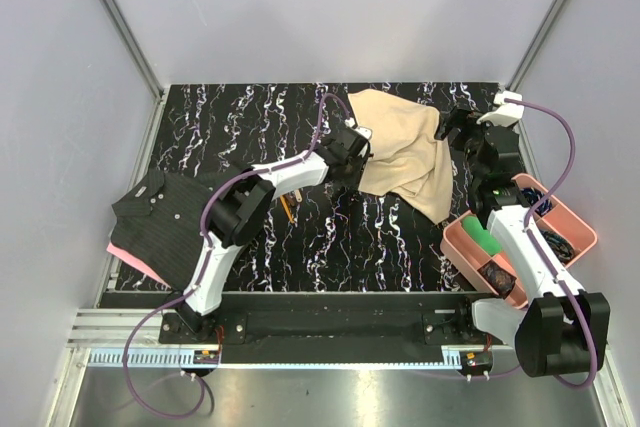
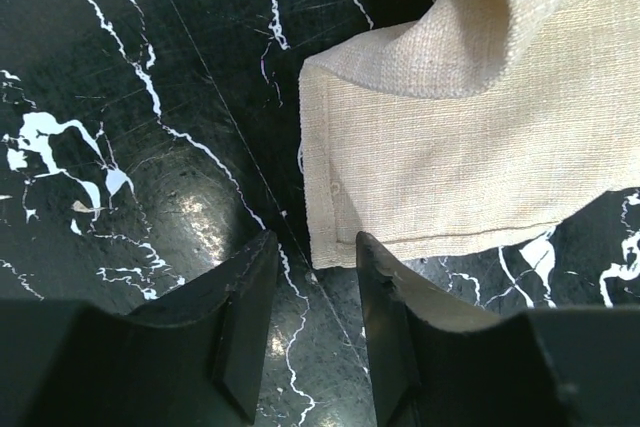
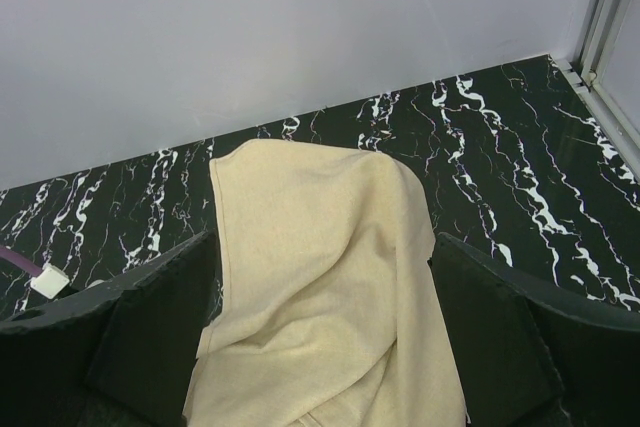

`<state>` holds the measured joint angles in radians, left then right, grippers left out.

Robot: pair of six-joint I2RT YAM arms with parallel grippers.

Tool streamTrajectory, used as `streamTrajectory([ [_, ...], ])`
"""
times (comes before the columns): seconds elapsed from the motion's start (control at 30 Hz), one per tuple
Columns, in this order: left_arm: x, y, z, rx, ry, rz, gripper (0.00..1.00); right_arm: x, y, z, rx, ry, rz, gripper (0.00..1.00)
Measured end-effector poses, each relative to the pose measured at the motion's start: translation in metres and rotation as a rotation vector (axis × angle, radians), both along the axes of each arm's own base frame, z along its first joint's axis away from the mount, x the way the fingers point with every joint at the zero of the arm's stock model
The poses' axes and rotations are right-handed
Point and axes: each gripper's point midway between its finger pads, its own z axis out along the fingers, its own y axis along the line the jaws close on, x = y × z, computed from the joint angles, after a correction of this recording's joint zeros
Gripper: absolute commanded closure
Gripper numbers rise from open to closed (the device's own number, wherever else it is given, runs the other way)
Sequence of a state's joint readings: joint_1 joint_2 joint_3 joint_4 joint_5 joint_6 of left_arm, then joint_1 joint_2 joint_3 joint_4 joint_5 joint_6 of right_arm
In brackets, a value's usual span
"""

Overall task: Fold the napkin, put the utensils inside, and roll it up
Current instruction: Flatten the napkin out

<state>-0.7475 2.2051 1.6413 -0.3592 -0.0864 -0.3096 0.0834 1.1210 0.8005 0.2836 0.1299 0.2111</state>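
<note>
Tray (image 1: 458,244), pink, 4 o'clock: holds a green item (image 1: 487,240); the dark bits are unclear.
Napkin (image 1: 405,152), 1 o'clock, rumpled.
Left gripper (image 2: 315,257): narrow gap at the napkin's hemmed corner, seen in the wrist view.
Right gripper (image 3: 320,287): wide, high above the table.
Stick (image 1: 286,209): 9 o'clock of the napkin, partly hidden by the left arm.

1x napkin (image 1: 400,147), 1x pink tray (image 1: 455,247)
</note>
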Motion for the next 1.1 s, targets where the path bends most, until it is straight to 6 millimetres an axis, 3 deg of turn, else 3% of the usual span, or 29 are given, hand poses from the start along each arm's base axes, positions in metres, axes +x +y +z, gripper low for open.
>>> streamTrajectory([
  [0.27, -0.001, -0.002, -0.001, 0.004, -0.001, -0.014, 0.85, 0.0, 0.0, 0.0, 0.0, 0.001, -0.001, 0.03],
  [0.37, -0.002, -0.008, -0.001, -0.01, 0.002, -0.031, 1.0, 0.0, 0.0, 0.0, 0.0, 0.001, -0.001, 0.03],
  [0.63, 0.003, -0.004, 0.0, -0.051, 0.007, -0.024, 1.0, 0.002, 0.0, -0.005, -0.001, 0.012, 0.0, 0.03],
  [0.73, 0.009, 0.017, 0.0, -0.077, 0.013, 0.02, 1.0, 0.008, 0.005, -0.013, -0.002, 0.045, 0.022, 0.04],
  [0.87, 0.017, 0.073, 0.0, -0.074, 0.021, 0.121, 1.0, 0.027, 0.022, -0.028, 0.013, 0.114, 0.108, 0.04],
  [1.0, 0.018, 0.124, 0.0, -0.061, 0.027, 0.213, 1.0, 0.049, 0.05, -0.058, 0.051, 0.236, 0.221, 0.07],
  [1.1, 0.012, 0.142, 0.003, -0.056, 0.023, 0.243, 1.0, 0.055, 0.079, -0.09, 0.076, 0.35, 0.303, 0.08],
])
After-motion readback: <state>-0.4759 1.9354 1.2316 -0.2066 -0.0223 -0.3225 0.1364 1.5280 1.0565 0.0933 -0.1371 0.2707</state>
